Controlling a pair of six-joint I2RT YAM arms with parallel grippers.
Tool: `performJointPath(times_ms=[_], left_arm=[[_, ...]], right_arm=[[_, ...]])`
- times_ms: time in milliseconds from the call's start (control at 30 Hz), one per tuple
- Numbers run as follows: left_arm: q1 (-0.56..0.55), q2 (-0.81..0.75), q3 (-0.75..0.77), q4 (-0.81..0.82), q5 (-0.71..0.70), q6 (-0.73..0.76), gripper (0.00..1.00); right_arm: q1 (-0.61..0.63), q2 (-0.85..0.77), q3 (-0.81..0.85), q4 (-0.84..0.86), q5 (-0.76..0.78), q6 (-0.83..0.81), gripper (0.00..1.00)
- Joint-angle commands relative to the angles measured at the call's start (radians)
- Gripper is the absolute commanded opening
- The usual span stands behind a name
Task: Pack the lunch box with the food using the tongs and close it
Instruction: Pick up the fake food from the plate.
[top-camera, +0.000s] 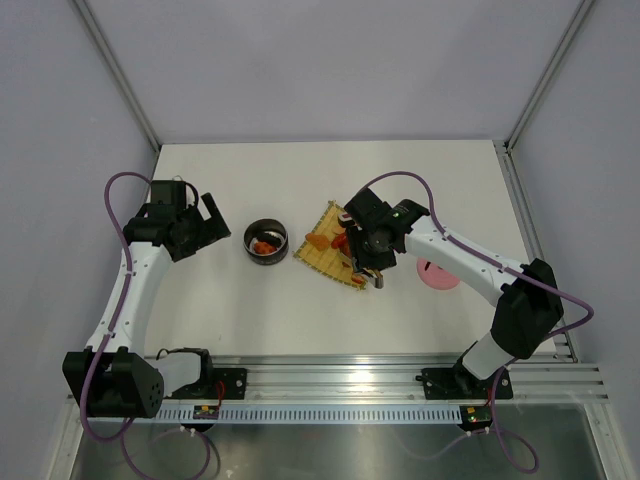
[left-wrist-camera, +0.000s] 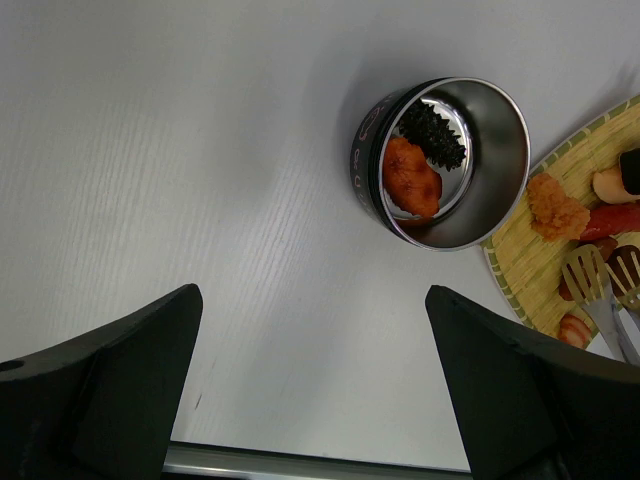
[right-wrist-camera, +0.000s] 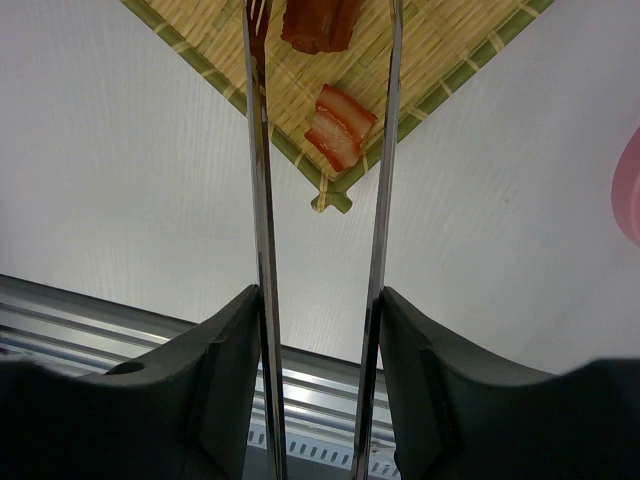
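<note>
The lunch box (top-camera: 266, 241) is a round metal tin standing open left of the mat, and its rim (left-wrist-camera: 500, 190) shows in the left wrist view. An orange piece of food (left-wrist-camera: 410, 178) and a dark piece (left-wrist-camera: 435, 135) lie in it. More food lies on the bamboo mat (top-camera: 325, 262): a red-striped piece (right-wrist-camera: 340, 125) and a red sausage (right-wrist-camera: 320, 22). My right gripper (right-wrist-camera: 320, 300) is shut on the tongs (right-wrist-camera: 262, 200), whose arms stand spread with the tips over the mat. My left gripper (left-wrist-camera: 312, 300) is open over bare table, left of the tin.
The flat pink lid (top-camera: 438, 273) lies on the table right of the mat, behind my right arm. A metal rail (top-camera: 330, 380) runs along the table's near edge. Grey walls stand on the left, far and right sides.
</note>
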Motion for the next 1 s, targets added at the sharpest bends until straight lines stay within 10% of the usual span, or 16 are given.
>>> performJointPath(times_ms=[0, 333, 967], left_arm=[[0.005, -0.011, -0.009, 0.037, 0.015, 0.0, 0.99], [0.005, -0.01, -0.009, 0.04, 0.016, 0.0, 0.99], [0.005, -0.019, -0.009, 0.044, 0.024, -0.006, 0.99]], right_arm=[[0.015, -0.01, 0.025, 0.002, 0.045, 0.017, 0.55], [0.027, -0.036, 0.043, -0.013, 0.042, 0.02, 0.29], [0.058, -0.067, 0.255, -0.054, 0.006, 0.006, 0.23]])
